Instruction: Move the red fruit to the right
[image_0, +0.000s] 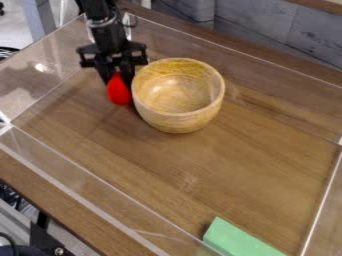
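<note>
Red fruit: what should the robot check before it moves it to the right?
1. Tool closed on the red fruit: ok.
2. Fruit lifted clear of the table: cannot tell.
3. Path to the right free: not ok, the bowl sits right beside the fruit.
4. Open table beyond the bowl for setting down: ok.
5. Green block out of the way: ok, it is at the near edge.

A robotics lab test bench: a wood-grain tabletop (201, 170) fenced by clear acrylic walls (40, 70), with a black robot arm (100, 25) mounted at 11 o'clock and grey panelling (287, 35) behind at 1 o'clock.
</note>
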